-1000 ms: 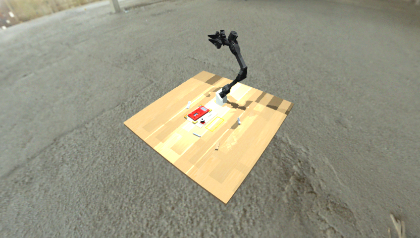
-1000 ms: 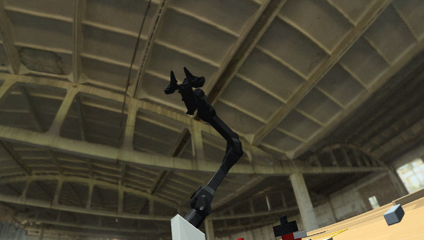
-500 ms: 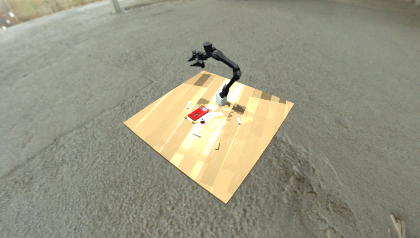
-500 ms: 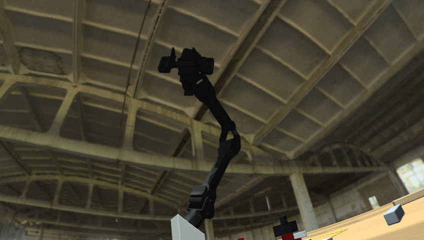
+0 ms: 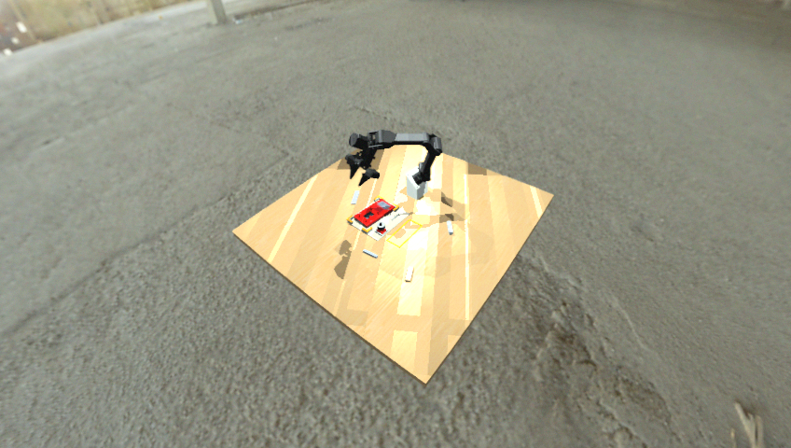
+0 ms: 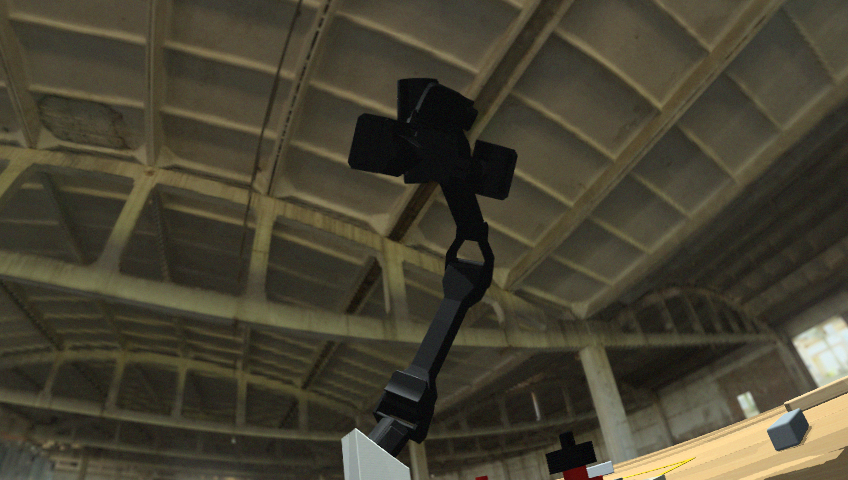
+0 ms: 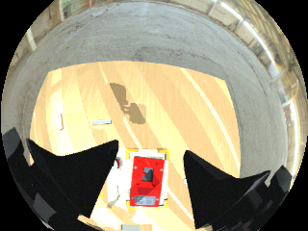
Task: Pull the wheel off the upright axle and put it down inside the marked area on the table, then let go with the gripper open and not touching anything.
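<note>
The black wheel [image 5: 381,226] [image 6: 571,457] sits on the upright axle [image 6: 565,439], whose top shows above it, over a red base at the edge of a white board. In the wrist view the wheel is mostly hidden by the left finger. The marked area is a thin yellow outline [image 5: 393,244] on the table beside the board, with no wheel in it. My gripper [image 5: 355,181] [image 7: 151,150] is open and empty, high above the table, pointing down, with the fingers wide apart. In the exterior view its fingertips cannot be made out.
A red panel [image 5: 364,217] [image 7: 140,181] with yellow corners lies beside the wheel's base. Small blocks [image 5: 354,197] [image 5: 370,253] [image 5: 409,273] [image 5: 450,227] [image 6: 786,430] [image 7: 101,122] lie around. The arm's pale base [image 5: 416,188] [image 6: 371,460] stands behind the board.
</note>
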Controlling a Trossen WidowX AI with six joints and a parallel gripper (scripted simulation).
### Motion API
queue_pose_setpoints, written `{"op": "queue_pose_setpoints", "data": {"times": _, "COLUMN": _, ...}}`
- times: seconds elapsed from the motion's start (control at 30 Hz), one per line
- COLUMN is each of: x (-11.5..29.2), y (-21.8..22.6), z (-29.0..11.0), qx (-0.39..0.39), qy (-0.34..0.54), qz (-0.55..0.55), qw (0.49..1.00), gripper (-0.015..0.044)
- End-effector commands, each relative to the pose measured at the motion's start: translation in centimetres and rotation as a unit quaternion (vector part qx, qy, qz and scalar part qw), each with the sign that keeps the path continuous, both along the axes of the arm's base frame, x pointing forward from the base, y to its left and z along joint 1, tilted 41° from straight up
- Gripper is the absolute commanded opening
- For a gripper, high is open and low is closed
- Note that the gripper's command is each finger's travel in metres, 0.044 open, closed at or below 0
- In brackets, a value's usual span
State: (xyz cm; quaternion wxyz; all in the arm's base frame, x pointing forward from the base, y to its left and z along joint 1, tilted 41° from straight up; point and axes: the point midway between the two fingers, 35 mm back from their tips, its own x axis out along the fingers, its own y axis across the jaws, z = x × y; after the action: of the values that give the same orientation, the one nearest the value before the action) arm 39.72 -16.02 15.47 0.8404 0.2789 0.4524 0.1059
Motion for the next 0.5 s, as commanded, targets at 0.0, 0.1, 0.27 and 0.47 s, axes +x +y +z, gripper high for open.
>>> {"op": "queue_pose_setpoints", "data": {"times": 0.0, "x": 0.1, "y": 5.3, "z": -3.2, "qx": 0.021, "qy": 0.056, "qz": 0.072, "qw": 0.996, "gripper": 0.03}}
{"op": "queue_pose_setpoints", "data": {"times": 0.1, "x": -0.5, "y": 9.8, "z": -5.4, "qx": 0.035, "qy": 0.102, "qz": 0.133, "qw": 0.985, "gripper": 0.03}}
{"op": "queue_pose_setpoints", "data": {"times": 0.27, "x": -2.6, "y": 16.5, "z": -8.6, "qx": 0.051, "qy": 0.177, "qz": 0.23, "qw": 0.956, "gripper": 0.03}}
{"op": "queue_pose_setpoints", "data": {"times": 0.47, "x": -3.2, "y": 17.6, "z": -8.7, "qx": 0.053, "qy": 0.187, "qz": 0.242, "qw": 0.951, "gripper": 0.03}}
